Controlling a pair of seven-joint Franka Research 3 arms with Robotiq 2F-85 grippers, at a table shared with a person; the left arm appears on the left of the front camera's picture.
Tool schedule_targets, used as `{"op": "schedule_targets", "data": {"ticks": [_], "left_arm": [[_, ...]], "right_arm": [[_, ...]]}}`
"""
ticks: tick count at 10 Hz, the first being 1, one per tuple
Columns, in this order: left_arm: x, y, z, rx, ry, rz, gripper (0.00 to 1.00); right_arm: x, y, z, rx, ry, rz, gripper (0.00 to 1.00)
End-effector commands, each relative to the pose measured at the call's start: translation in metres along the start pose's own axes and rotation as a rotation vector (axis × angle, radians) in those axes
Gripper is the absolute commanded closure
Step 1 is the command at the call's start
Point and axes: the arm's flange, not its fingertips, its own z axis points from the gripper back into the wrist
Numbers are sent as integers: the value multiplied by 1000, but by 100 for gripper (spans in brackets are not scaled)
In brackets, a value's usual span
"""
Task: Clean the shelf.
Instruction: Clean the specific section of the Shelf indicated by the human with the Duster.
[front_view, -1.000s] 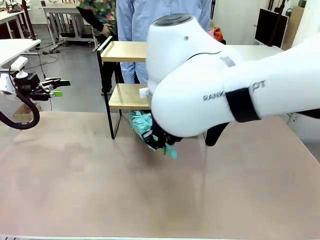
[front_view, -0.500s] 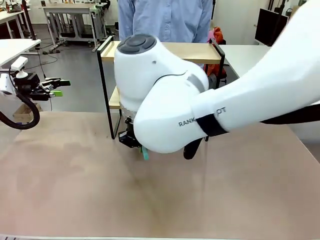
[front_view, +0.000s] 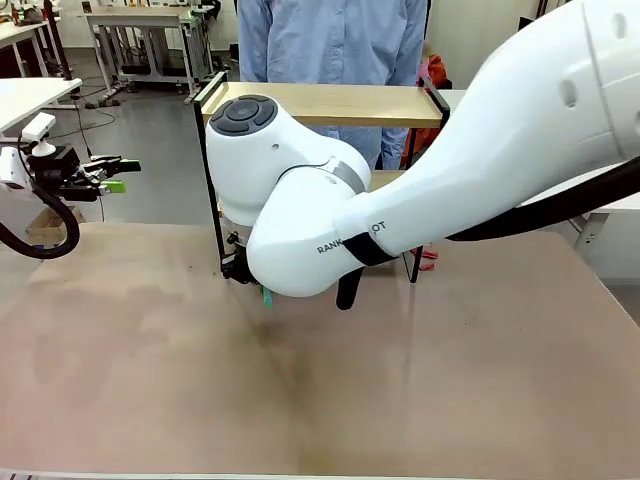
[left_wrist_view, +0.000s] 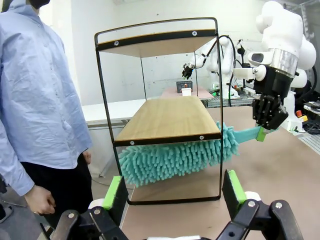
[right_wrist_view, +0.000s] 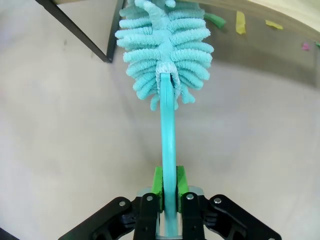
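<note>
Shelf (front_view: 330, 103) from the right end effector (right_wrist_view: 169, 187): straight ahead of the fingertips, just past the tool it carries, standing upright on the table (front_view: 150, 380).
Right end effector grip: closed tight, with both green pads clamped flat on the thin teal handle (right_wrist_view: 167, 140) of a duster (left_wrist_view: 175, 157). The handle runs out in line with the fingers.
Duster head: a fluffy teal bundle at the far end of the handle from the pads. In the left wrist view it lies inside the black frame under the lower board (left_wrist_view: 170, 117), between that board and the table. Its fibres reach up to the board's front edge, and I cannot tell whether they press on the underside.
Shelf frame: one black leg (right_wrist_view: 75, 30) slants just beside the duster head in the right wrist view. The top board is bare.
Right arm: low over the table in the front view, its white bulk hiding most of the lower board.
Left end effector (left_wrist_view: 173, 190): well apart from the right one, off the table's edge in the front view. Its jaws are spread wide with nothing between them, and it is aimed at the shelf's end.
Person (left_wrist_view: 40, 100): on the far side of the shelf from the right end effector, in a light blue shirt, one hand (left_wrist_view: 40, 200) hanging low.
</note>
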Motion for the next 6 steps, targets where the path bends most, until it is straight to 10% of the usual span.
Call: {"op": "schedule_targets", "data": {"ticks": [1, 6], "left_arm": [[4, -2, -2, 6, -2, -15, 0], [4, -2, -2, 6, -2, -15, 0]], "right_arm": [[5, 14, -10, 24, -15, -33, 87], [2, 10, -44, 147, 155, -53, 87]]}}
